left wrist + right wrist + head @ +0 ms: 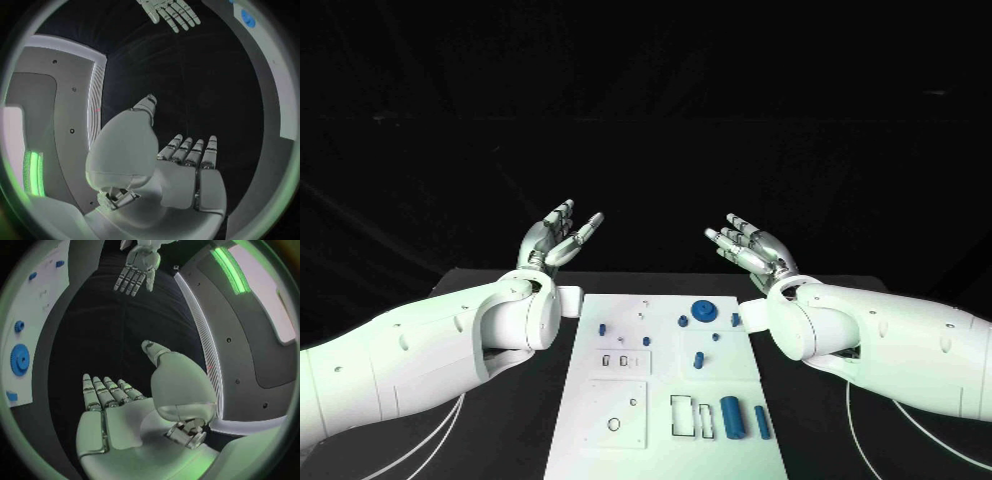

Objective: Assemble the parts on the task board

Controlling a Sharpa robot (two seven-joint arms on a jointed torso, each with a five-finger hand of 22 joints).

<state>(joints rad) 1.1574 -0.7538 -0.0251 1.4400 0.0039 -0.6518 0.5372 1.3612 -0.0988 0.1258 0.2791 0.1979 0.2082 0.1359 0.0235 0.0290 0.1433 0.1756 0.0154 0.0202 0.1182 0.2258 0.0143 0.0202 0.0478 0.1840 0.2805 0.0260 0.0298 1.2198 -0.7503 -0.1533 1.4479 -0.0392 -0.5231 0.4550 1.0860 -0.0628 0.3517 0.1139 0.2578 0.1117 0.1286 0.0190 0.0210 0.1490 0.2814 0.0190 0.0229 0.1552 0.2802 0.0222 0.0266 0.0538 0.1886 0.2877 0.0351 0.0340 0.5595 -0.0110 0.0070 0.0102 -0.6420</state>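
Both white arms reach forward from either side, wrists raised. The left hand (557, 240) is held palm inward, fingers apart and extended, holding nothing. The right hand (751, 246) mirrors it, palm open toward the other, fingers spread and empty. The two hands stand well apart.

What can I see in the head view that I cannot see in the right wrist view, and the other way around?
Head view alone: the long blue cylinder and the slimmer blue bar at the near end of the white board, and black outlined slots there.

Right wrist view alone: the palm side of the right robot hand, open and holding nothing, seen close.

Both: the left robot hand, fingers spread and holding nothing, the blue gear and small blue pegs on the board.
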